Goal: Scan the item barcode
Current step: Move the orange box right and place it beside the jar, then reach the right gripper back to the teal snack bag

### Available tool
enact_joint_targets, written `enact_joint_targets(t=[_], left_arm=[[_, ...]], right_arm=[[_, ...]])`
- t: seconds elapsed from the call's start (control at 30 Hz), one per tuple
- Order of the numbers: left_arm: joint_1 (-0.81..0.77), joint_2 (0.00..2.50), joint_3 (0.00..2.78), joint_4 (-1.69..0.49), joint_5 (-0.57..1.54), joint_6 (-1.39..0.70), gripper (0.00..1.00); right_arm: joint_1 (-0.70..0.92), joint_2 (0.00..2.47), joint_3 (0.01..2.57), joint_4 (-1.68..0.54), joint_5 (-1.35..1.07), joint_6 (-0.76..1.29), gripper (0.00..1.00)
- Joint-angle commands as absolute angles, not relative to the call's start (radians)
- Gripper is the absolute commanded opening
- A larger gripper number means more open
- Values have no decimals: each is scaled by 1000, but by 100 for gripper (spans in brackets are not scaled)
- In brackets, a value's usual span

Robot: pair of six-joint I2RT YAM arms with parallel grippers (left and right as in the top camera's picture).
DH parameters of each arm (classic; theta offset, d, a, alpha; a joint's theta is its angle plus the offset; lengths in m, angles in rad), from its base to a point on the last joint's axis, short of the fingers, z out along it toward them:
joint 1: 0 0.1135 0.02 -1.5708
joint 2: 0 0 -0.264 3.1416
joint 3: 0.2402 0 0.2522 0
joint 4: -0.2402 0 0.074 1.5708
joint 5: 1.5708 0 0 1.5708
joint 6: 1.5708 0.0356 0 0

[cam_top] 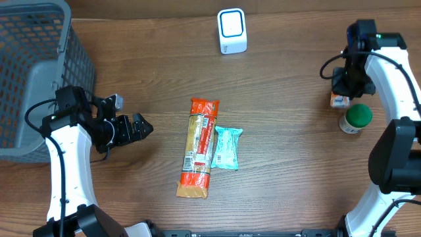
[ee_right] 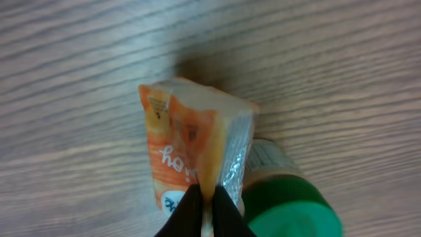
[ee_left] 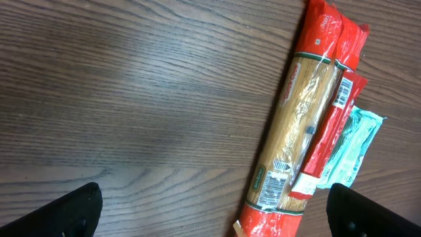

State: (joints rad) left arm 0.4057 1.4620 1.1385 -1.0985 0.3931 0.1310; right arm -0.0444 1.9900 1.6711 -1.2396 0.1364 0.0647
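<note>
Wood-grain table (cam_top: pixel 164 66) backs an orange, silver-sided packet (ee_right: pixel 187 141).

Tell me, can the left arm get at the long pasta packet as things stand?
Probably yes. The left gripper is open and points toward the pasta packet, with only bare table between them. The teal packet lies on its far side.
</note>
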Motion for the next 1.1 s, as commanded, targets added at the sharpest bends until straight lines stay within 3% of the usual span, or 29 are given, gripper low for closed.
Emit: enact_joint_targets(t=[0.0, 0.1, 0.37, 0.57, 0.6, 0.63, 0.7, 0.9, 1.07], left_arm=[[399, 1466, 1139, -1098, 408, 146, 100], [399, 1466, 1139, -1098, 408, 146, 100], [399, 1466, 1139, -1098, 408, 146, 99], [399, 1466, 1139, -1098, 408, 146, 100], [399, 1466, 1139, -1098, 408, 146, 100], [399, 1466, 1139, -1098, 408, 146, 100], [399, 1466, 1139, -1098, 408, 146, 100], [399, 1466, 1139, -1098, 408, 146, 100], [399, 1466, 1139, -1098, 408, 146, 99]], right_arm=[[-48, 1992, 1630, -1206, 125, 83, 13], [-48, 1992, 1620, -1190, 125, 83, 23], [-48, 1992, 1620, -1186, 110, 83, 23], [-46, 1992, 1620, -1148, -174, 83, 28], [-46, 1992, 1618, -1143, -216, 83, 25], [-43, 1992, 1613, -1134, -261, 83, 15], [-37, 1992, 1600, -1126, -296, 83, 9], [14, 1992, 1494, -1087, -335, 84, 7], [93, 1992, 1371, -981, -470, 83, 27]])
